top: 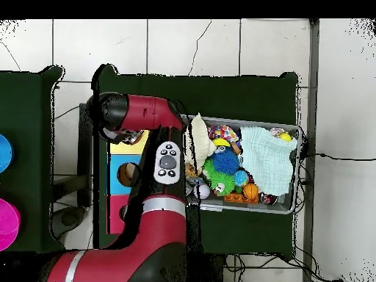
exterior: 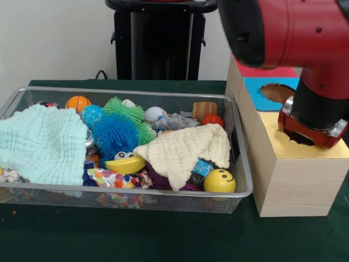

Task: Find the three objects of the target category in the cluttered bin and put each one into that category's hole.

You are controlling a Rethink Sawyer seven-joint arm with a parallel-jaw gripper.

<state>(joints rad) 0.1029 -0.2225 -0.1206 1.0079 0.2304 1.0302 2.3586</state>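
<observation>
Even, soft indoor light fills both views. The arm [exterior: 294, 33] at upper right looks slightly blurred; shadows stay faint, without glare.

A dark green cloth [exterior: 163, 240] covers the table, and beyond it in the overhead view lies a pale tiled floor [top: 220, 44].

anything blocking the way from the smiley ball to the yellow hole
The bin's wire wall stands between the yellow smiley ball and the box; the arm's end sits right over the yellow hole, covering it.
</observation>
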